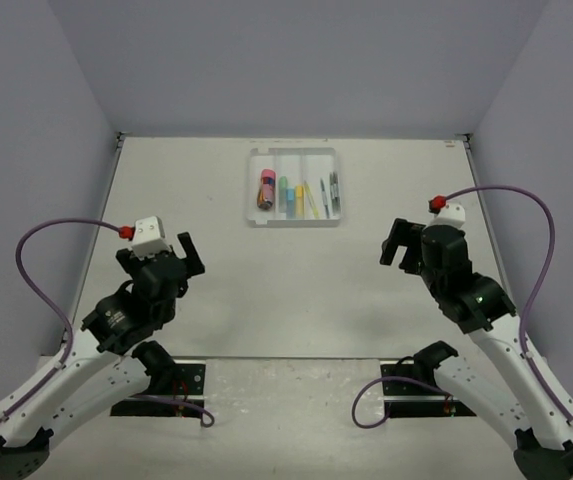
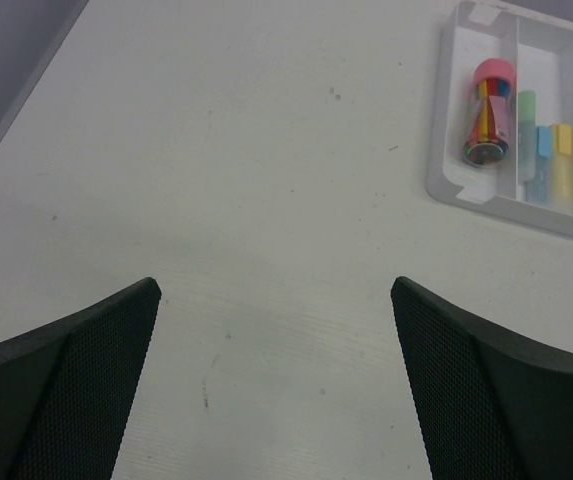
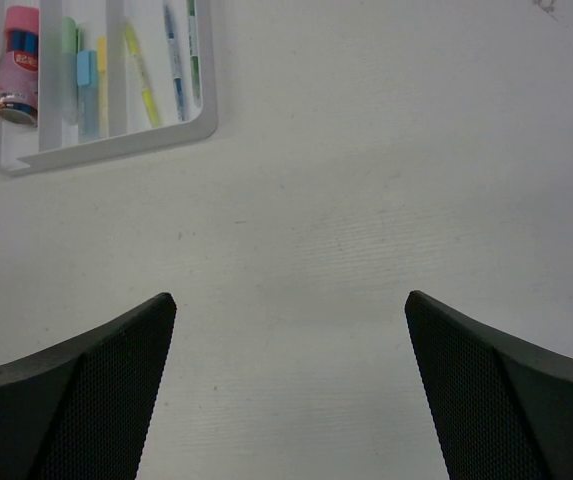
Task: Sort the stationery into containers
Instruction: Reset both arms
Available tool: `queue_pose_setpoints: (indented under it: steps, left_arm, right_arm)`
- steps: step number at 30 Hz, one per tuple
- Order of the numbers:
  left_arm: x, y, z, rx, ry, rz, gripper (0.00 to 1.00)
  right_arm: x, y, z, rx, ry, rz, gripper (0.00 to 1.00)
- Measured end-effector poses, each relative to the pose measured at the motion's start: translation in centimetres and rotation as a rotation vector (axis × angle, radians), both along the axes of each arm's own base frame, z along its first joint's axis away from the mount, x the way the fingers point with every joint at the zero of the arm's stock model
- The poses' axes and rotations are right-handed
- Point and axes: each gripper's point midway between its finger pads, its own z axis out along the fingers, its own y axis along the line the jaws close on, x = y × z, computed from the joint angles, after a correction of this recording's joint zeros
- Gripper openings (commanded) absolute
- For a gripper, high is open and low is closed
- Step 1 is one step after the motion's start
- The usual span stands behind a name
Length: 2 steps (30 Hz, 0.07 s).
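I'm looking at a pale off-white table (image 1: 296, 290), faintly scuffed and speckled, boxed in by plain lavender-grey panels: a back wall (image 1: 296, 60), a left wall (image 1: 26, 130) and a right wall (image 1: 556, 110). The light is soft and even, shadows barely showing.

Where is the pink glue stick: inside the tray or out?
Inside: the glue stick lies flat in the tray's left compartment, walls on both sides.

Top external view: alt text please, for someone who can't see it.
A clear three-compartment tray at the far middle of the table holds a pink glue stick left, markers centre, thin pens right. The left gripper and right gripper hang open and empty, well short of it.
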Motion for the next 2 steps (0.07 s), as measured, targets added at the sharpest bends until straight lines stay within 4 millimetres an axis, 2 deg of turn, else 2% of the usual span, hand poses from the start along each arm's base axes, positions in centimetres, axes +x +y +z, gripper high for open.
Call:
queue_pose_setpoints:
  steps: [2]
  left_arm:
    - [0.04,-0.01,0.03,0.003,-0.001,-0.002,1.0]
  right_arm:
    - [-0.08,-0.05,0.19,0.004,-0.008,-0.001,0.99]
